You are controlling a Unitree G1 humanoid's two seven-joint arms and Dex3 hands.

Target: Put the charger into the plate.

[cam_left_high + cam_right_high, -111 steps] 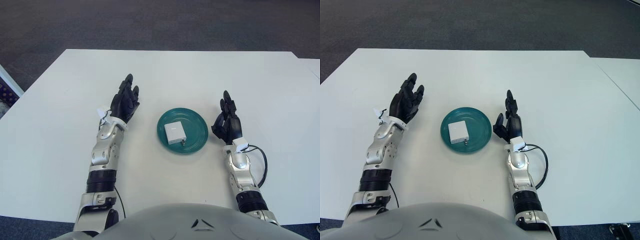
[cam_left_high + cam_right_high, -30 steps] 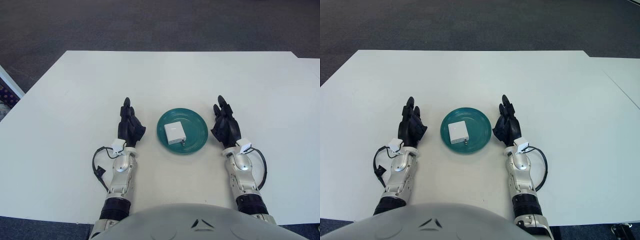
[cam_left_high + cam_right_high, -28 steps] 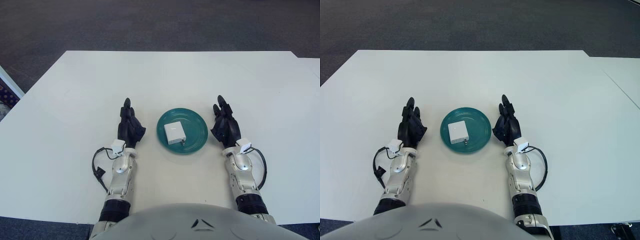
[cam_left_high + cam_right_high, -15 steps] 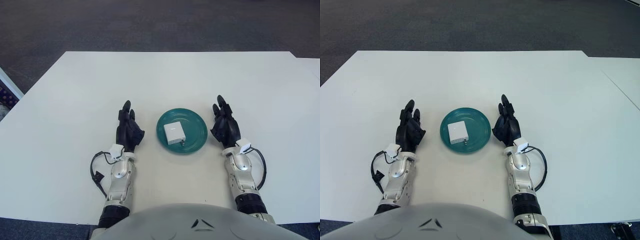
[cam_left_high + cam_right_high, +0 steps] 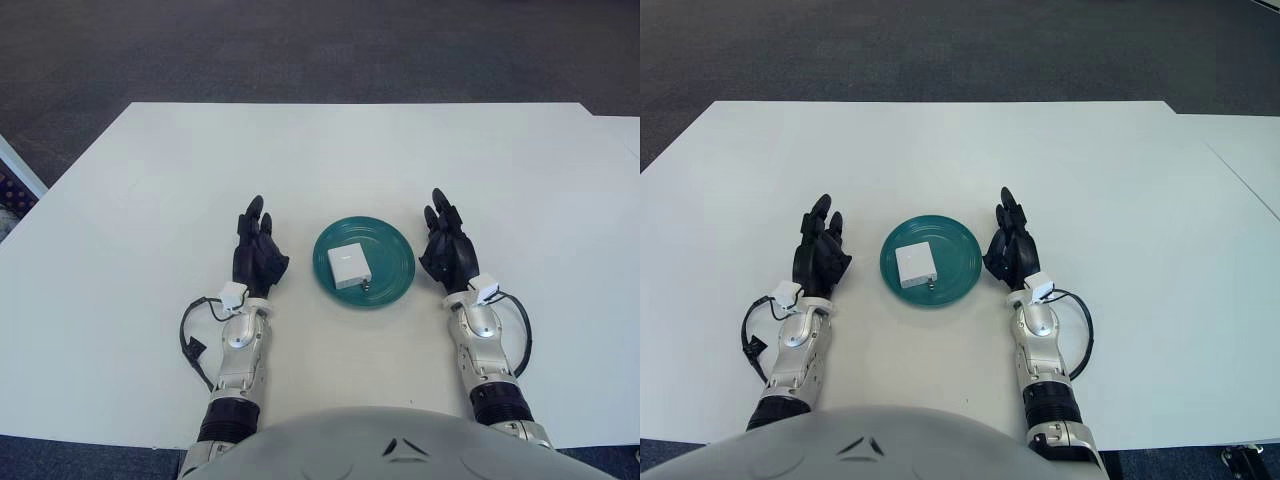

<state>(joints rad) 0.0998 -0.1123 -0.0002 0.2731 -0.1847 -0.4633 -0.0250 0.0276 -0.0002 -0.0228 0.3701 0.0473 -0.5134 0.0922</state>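
A white square charger (image 5: 348, 266) lies inside the round teal plate (image 5: 393, 264) near the front middle of the white table. My left hand (image 5: 256, 257) rests on the table just left of the plate, fingers straight and relaxed, holding nothing. My right hand (image 5: 446, 250) rests just right of the plate, fingers straight and relaxed, holding nothing. Neither hand touches the plate or the charger.
The white table (image 5: 360, 150) stretches wide around the plate, with dark carpet beyond its far edge. A second white table edge (image 5: 1250, 160) shows at the far right. Black cables (image 5: 195, 340) loop beside both wrists.
Since 3.7 s ago my left hand has drawn back and in toward the plate's left side. In the last second both hands barely moved. The charger has stayed in the plate.
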